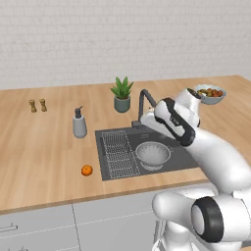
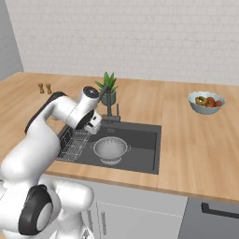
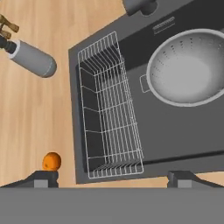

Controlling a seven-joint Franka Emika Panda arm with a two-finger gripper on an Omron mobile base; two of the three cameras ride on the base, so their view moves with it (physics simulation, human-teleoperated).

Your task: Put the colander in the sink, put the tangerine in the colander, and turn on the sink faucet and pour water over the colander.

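The dark grey rectangular sink [image 1: 184, 158] is set into the light wooden counter [image 1: 44, 152]. Inside it, the round silver perforated metal colander [image 1: 153, 153] sits in the middle, with the white wire rack [image 1: 119, 153] to its left. The small round orange tangerine [image 1: 87, 170] lies on the counter left of the sink, near the front edge. The grey soap dispenser bottle [image 1: 79, 123] stands behind the tangerine. The dark arched faucet [image 1: 145, 100] rises behind the sink, the potted green plant [image 1: 122, 94] just beyond it. A pale blue fruit bowl [image 2: 206, 102] stands far right; two small wooden shakers [image 1: 37, 105] far left.
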